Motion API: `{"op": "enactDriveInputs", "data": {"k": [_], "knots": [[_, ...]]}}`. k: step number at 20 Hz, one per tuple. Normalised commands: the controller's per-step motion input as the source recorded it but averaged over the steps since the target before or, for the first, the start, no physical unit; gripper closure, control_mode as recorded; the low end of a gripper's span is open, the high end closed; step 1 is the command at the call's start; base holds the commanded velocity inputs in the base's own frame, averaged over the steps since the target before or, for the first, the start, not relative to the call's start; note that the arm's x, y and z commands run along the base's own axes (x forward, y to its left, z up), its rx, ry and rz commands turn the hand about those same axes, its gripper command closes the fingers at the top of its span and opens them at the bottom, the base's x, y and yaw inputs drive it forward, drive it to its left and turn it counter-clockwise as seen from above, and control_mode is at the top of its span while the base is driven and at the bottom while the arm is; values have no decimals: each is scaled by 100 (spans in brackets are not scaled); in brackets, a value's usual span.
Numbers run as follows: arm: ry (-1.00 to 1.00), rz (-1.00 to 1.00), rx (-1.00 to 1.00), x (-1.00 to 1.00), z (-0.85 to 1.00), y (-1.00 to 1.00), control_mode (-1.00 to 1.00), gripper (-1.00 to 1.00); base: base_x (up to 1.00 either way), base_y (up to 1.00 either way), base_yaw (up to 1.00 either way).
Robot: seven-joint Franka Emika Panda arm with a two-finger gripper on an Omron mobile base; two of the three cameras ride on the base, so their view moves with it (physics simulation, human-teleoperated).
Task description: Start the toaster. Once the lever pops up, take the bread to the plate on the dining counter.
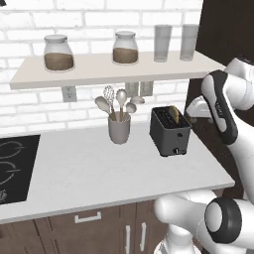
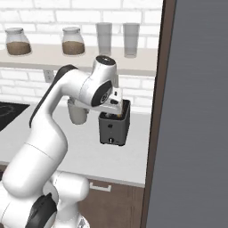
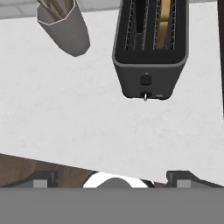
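The dark grey toaster (image 1: 170, 131) stands on the white worktop, right of centre. A tan slice of bread (image 1: 174, 114) sticks up from one slot. In the hand view the toaster (image 3: 151, 65) is ahead at the top, its narrow face with the lever and small knob turned toward me. The bread (image 3: 164, 24) sits in its right slot. My gripper (image 3: 111, 179) is open, its fingertips (image 3: 43, 179) wide apart with nothing between them. It hovers in front of the toaster (image 2: 115, 127), short of its near end. The plate and the dining counter are out of view.
A grey utensil cup (image 1: 119, 128) with spoons and a whisk stands left of the toaster. A black hob (image 1: 15, 168) lies at the far left. A shelf (image 1: 109, 67) with jars and glasses hangs above. A tall dark panel (image 2: 196, 116) walls the right side.
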Motion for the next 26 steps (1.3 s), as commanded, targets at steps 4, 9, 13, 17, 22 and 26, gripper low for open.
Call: {"op": "enactDriveInputs", "data": {"k": [4, 9, 13, 17, 22, 26], "knots": [[0, 0, -3, 14, -44, 0, -100, -100, 0, 0, 0], [-4, 0, -3, 15, -58, 18, -100, -100, 0, 0, 0], [-6, 0, -4, 30, -51, 25, -100, -100, 0, 0, 0], [-1, 0, -2, 46, -27, 10, -100, -100, 0, 0, 0], [0, 0, 0, 61, -12, 0, -100, -100, 0, 0, 0], [0, 0, 0, 48, -28, 1, -100, -100, 0, 0, 0]]}}
